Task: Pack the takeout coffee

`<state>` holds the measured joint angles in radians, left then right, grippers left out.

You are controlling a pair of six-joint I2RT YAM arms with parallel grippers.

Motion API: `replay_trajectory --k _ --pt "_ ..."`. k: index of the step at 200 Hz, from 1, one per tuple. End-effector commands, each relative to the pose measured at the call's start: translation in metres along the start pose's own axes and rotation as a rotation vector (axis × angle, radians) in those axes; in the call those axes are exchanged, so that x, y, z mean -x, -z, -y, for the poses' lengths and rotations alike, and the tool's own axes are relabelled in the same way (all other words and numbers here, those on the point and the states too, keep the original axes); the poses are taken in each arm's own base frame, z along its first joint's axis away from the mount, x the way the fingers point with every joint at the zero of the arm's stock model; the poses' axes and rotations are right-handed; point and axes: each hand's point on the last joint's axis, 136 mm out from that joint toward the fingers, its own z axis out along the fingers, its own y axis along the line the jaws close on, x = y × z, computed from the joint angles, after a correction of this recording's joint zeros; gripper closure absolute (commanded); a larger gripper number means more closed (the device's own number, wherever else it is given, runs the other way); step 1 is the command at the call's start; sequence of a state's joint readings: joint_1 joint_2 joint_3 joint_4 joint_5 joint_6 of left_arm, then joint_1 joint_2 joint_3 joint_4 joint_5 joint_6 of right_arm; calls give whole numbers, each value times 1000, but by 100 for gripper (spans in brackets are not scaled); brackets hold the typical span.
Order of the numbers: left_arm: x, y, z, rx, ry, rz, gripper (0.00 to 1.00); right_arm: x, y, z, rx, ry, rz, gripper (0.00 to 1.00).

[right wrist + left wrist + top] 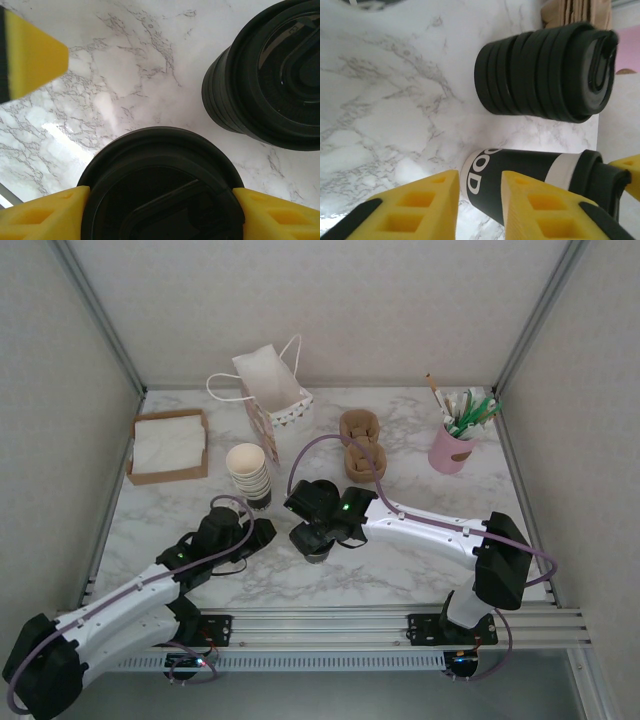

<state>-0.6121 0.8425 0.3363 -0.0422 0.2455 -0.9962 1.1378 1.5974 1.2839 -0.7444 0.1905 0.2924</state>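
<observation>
While the right gripper [161, 194] clasps the upright takeout coffee [160, 165] by its top from above, the left gripper [479, 184], jaws narrow and empty, sits just beside it.

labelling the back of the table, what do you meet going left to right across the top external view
box of white napkins → white paper bag → brown cup carrier → pink cup of stirrers

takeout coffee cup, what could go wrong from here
The right tool grips the takeout coffee cup by its lid; the lid may pop off when lifted. The stack of black lids stands beside it and could be knocked. The left tool near the cup might tip it.
</observation>
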Motion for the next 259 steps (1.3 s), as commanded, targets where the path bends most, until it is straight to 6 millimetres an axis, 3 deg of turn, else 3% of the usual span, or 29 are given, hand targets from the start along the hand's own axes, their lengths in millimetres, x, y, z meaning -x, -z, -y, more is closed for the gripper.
replay_trajectory --k 1,44,77,183,259 --pt "-17 -10 1 -33 11 -78 75 3 9 -2 -1 0 13 32" --pt "-46 -27 13 -73 -6 -181 79 2 7 -1 -9 -4 6 31" --pt "-57 -35 18 -93 -2 -211 78 1 9 0 -9 -8 8 31" --pt "-52 -39 23 -102 0 -184 75 -2 11 0 -3 -12 5 31" --pt "-50 -39 14 -57 -14 -171 69 -5 5 6 -39 -18 11 31"
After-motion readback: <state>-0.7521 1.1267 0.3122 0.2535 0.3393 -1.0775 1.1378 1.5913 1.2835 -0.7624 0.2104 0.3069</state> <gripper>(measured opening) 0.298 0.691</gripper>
